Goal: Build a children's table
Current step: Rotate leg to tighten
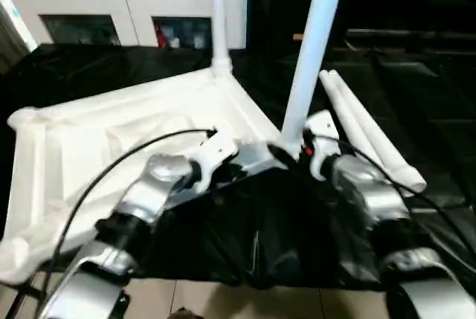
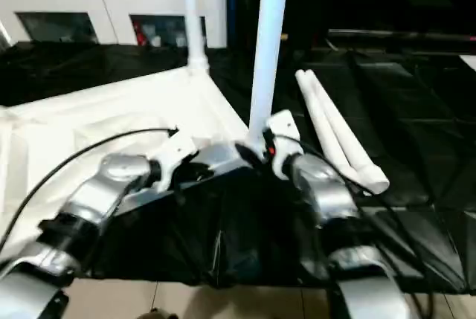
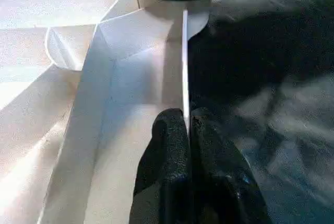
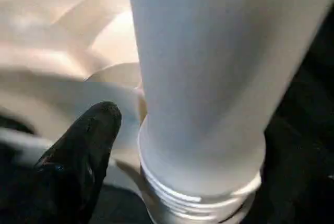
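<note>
The children's table's white tabletop (image 1: 111,140) lies upside down on a black cloth, ribs up. One white leg (image 1: 218,14) stands upright in its far corner socket. A second leg (image 1: 312,44) rises slightly tilted at the near right corner, its threaded end (image 4: 198,198) showing. My right gripper (image 1: 297,144) is open around its base, and one black finger (image 4: 83,151) stands a little off the tube; the other finger is hidden behind it. My left gripper (image 3: 187,130) is shut on the tabletop's thin rim (image 3: 185,62) close to that corner. Two loose legs (image 1: 372,137) lie to the right.
A white cabinet (image 1: 126,7) with glass doors stands behind the work surface. The black cloth (image 1: 416,88) stretches away to the right past the loose legs. Pale floor tiles (image 1: 223,300) show below the near edge.
</note>
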Tool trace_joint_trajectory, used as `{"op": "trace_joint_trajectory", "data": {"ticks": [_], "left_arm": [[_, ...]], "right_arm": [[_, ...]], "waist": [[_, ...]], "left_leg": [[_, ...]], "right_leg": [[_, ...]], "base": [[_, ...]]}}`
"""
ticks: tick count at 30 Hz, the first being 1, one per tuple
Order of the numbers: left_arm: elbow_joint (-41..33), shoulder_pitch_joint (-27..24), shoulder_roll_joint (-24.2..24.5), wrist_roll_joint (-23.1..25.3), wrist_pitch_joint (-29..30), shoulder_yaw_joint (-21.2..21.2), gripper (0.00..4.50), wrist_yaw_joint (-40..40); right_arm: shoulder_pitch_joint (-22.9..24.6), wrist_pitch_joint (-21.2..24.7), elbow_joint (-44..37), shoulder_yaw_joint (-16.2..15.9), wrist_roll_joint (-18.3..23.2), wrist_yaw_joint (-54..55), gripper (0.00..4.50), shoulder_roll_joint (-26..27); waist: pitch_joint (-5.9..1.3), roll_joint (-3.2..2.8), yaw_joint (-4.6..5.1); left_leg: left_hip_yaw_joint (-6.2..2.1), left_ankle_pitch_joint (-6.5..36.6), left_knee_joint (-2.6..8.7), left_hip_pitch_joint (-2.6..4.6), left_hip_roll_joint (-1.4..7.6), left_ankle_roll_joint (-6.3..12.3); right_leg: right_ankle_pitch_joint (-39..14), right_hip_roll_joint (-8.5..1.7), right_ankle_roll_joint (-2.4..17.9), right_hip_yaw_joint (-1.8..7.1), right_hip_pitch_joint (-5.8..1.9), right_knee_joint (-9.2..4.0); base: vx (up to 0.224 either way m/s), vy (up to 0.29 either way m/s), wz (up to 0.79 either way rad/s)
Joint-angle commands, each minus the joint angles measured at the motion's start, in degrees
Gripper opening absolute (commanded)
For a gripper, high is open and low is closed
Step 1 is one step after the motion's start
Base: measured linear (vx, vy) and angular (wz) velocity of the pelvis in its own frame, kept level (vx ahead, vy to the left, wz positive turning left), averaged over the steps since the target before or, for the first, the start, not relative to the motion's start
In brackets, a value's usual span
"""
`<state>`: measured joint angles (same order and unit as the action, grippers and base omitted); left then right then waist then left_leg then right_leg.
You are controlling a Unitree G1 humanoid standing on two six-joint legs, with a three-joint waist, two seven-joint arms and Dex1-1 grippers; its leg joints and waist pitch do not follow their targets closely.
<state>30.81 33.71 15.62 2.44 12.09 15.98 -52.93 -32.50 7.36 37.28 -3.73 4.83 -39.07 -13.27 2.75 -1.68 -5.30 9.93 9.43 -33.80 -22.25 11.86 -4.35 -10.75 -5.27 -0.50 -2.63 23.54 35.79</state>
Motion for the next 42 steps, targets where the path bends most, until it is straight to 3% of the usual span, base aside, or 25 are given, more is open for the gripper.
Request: {"op": "trace_joint_trajectory", "data": {"ticks": [1,4,5,9,10,21,28,31,32,37,40,41,42], "left_arm": [[-3.9,0.1,-0.4,-4.0,-4.1,-0.5,0.00,-3.9],[-4.3,-0.3,1.3,-4.8,-5.2,-0.1,0.00,-7.8],[-4.4,-0.5,2.1,-5.0,-5.7,0.1,0.00,-9.5],[-5.0,-0.8,4.1,-5.9,-6.0,0.1,0.00,-14.1],[-5.2,-0.9,4.6,-6.1,-5.9,0.2,0.00,-14.9],[-5.2,-1.2,6.0,-6.2,-6.2,0.2,0.00,-17.9],[-5.4,-1.4,6.3,-6.0,-5.9,0.2,0.00,-18.3],[-5.2,-1.5,6.0,-6.0,-5.6,-0.2,0.00,-17.7],[-4.7,-1.4,5.1,-5.7,-5.1,-0.7,0.00,-15.6],[-3.8,-0.9,3.2,-5.8,-4.1,-1.8,0.00,-12.0],[-2.5,-0.2,-0.7,-4.3,-3.0,-2.2,0.00,-4.9],[-0.5,0.9,-3.4,-1.8,-2.1,-2.0,0.00,1.7],[0.3,1.6,-4.9,-1.0,-1.1,-2.0,0.00,4.8]], "right_arm": [[1.2,0.9,-3.8,-2.3,0.9,-6.4,4.09,-1.4],[2.4,1.8,-7.0,-2.9,2.1,-11.6,4.09,-4.5],[2.9,2.4,-8.3,-3.2,2.6,-13.9,4.09,-5.9],[4.3,4.5,-12.0,-4.4,3.6,-20.0,4.09,-9.5],[4.5,4.8,-12.4,-4.4,3.7,-20.6,3.84,-9.9],[5.9,6.7,-15.1,-6.2,3.9,-24.3,2.93,-11.7],[5.9,7.0,-15.0,-6.5,3.9,-24.7,2.76,-11.3],[6.4,7.8,-14.7,-5.7,5.3,-24.0,2.76,-10.1],[6.7,8.3,-13.1,-3.9,6.9,-22.0,2.75,-8.1],[6.9,7.1,-8.6,-1.5,7.7,-17.4,2.75,-4.6],[5.6,3.0,0.6,0.8,6.1,-6.7,2.75,1.0],[3.4,1.5,6.1,2.1,5.0,1.6,2.75,4.4],[2.3,1.1,8.2,2.8,4.9,5.1,2.75,6.1]], "waist": [[-3.90,0.54,-0.13],[-3.90,0.50,-0.33],[-3.87,0.20,-0.38],[-3.90,0.38,-0.95],[-3.92,0.37,-1.03],[-3.85,0.39,-1.44],[-3.87,0.41,-1.43],[-3.84,0.47,-1.47],[-3.87,0.50,-1.46],[-3.78,0.47,-1.11],[-3.62,0.38,-0.54],[-3.61,0.14,-0.29],[-3.36,0.26,0.15]], "left_leg": [[0.19,12.0,3.79,0.83,0.62,1.91],[0.24,12.2,3.81,0.83,0.73,2.44],[0.23,12.6,3.79,0.90,0.73,2.38],[0.33,12.2,3.73,0.89,0.84,2.69],[0.29,12.3,3.75,0.91,0.88,2.62],[0.25,12.9,3.87,1.01,0.92,1.74],[0.26,12.7,3.82,0.97,0.87,1.75],[0.28,12.9,3.84,1.02,0.87,1.75],[0.28,12.9,3.83,0.95,0.88,1.79],[0.16,13.9,4.05,1.00,0.90,1.02],[0.11,15.3,4.22,1.05,0.78,-0.20],[0.05,16.0,4.27,1.17,0.74,-0.65],[0.04,17.1,4.39,1.24,0.65,-1.06]], "right_leg": [[-7.8,-2.00,12.4,1.51,-2.97,-4.42],[-7.3,-1.98,13.0,1.47,-2.98,-4.26],[-7.6,-1.99,13.1,1.49,-2.92,-4.31],[-6.7,-1.98,13.5,1.48,-3.03,-4.16],[-6.8,-2.03,13.6,1.48,-3.03,-4.10],[-8.8,-2.18,13.2,1.56,-2.87,-4.31],[-8.3,-2.17,13.5,1.53,-2.87,-4.24],[-9.1,-2.21,13.3,1.55,-2.86,-4.30],[-9.3,-2.27,13.3,1.56,-2.84,-4.29],[-10.9,-2.34,13.1,1.53,-2.67,-4.46],[-13.7,-2.58,12.7,1.60,-2.56,-4.81],[-14.4,-2.53,12.6,1.56,-2.52,-4.90],[-16.1,-2.40,12.2,1.54,-2.41,-5.14]], "base": [[0.000,0.000,0.00],[0.000,0.000,0.00],[0.000,0.000,0.00],[0.000,0.000,0.00],[0.000,0.000,0.00],[0.000,0.000,0.00],[0.000,0.000,0.00],[0.000,0.000,0.00],[0.000,0.000,0.00],[0.000,0.000,0.00],[0.000,0.000,0.00],[0.000,0.000,0.00],[0.000,0.000,0.00]]}}
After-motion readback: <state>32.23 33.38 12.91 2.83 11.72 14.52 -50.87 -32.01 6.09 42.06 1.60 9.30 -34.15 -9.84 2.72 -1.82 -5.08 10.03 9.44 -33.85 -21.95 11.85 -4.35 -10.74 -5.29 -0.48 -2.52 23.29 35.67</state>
